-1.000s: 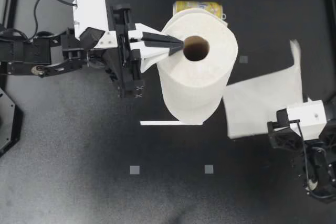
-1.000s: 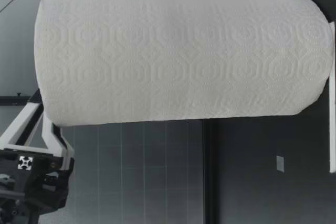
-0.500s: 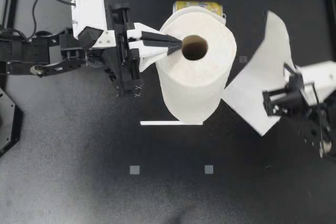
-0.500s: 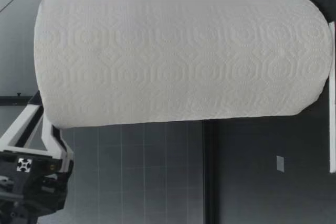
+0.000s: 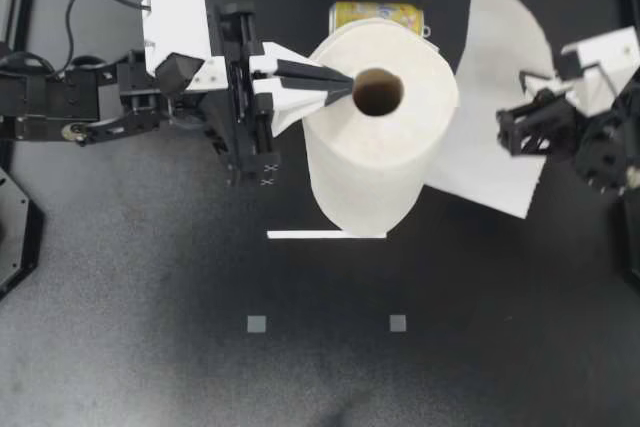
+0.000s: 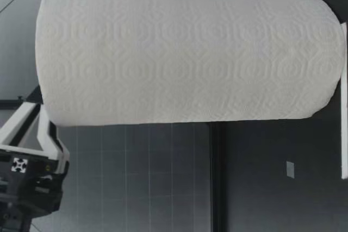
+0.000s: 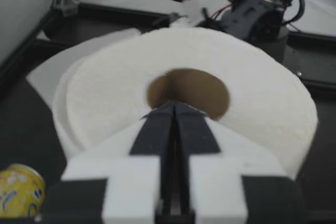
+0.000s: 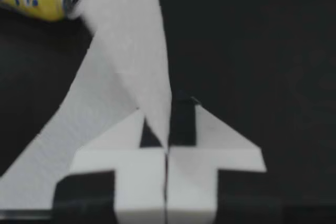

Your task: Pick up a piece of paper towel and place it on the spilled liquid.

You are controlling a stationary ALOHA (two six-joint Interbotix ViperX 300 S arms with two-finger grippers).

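Tearing cleanly needs right gripper (image 5: 505,127), pinching sheet (image 5: 490,57), jerking away from roll (image 5: 370,167) while left gripper (image 5: 345,77), fingers pressed together, braces core (image 5: 378,92)

Nothing legible shows; the blue print on the yellow can (image 5: 375,13) is too blurred.
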